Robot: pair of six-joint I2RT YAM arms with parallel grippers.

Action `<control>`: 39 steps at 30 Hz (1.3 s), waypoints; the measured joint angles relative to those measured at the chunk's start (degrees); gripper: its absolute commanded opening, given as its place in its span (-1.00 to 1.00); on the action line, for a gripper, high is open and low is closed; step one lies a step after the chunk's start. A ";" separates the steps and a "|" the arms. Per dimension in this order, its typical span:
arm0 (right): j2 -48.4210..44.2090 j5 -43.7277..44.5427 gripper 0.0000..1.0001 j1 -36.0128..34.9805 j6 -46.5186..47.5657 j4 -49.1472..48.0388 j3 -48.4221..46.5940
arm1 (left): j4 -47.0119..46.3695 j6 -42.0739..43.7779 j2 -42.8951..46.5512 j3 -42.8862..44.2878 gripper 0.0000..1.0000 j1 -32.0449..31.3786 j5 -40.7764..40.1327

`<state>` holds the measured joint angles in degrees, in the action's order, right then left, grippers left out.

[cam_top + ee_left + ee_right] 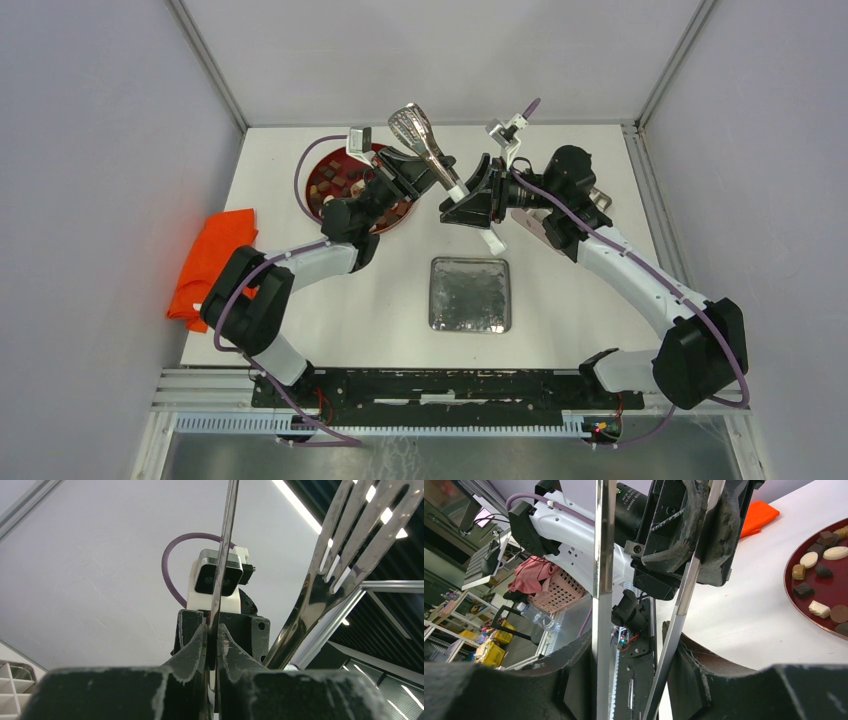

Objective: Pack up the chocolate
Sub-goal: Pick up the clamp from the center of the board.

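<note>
The chocolate (340, 183) is several small brown and cream pieces on a round dark-red plate (305, 170) at the back left; it also shows in the right wrist view (819, 580). Metal serving tongs (415, 128) are held in the air between both arms. My left gripper (425, 172) is shut on one thin arm of the tongs (225, 555); the other arm's slotted head (360, 535) stands free to the right. My right gripper (462, 195) spans both tong arms (603, 580) near the handle end, each arm against a finger. The box (470, 293) lies at the table's right.
An orange cloth (210, 262) lies at the table's left edge. White grid compartments (10, 690) show at the left wrist view's bottom left corner. Grey walls enclose the table on three sides.
</note>
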<state>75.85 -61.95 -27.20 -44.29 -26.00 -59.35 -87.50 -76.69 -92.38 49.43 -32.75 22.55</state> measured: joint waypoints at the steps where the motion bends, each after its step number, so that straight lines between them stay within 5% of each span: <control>1: 0.00 -0.09 0.05 -0.02 -0.28 -0.13 0.00 | -0.04 0.00 0.00 -0.02 -0.67 0.00 0.00; 22: -0.02 -2.91 -0.03 0.63 -3.78 -4.15 0.39 | 0.00 0.00 3.54 -3.78 -0.15 0.15 -3.17; 33: -0.35 -4.04 -0.06 1.60 -4.85 -7.32 0.90 | 0.17 0.04 9.49 -11.21 -0.12 2.49 -4.50; 39: -1.09 -3.65 -0.06 4.42 3.08 -0.42 0.37 | 9.16 4.09 22.93 -19.61 -0.15 5.70 -3.10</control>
<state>74.76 -65.60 -22.79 -41.21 -26.41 -58.98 -78.35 -72.60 -69.45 29.82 -27.05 19.44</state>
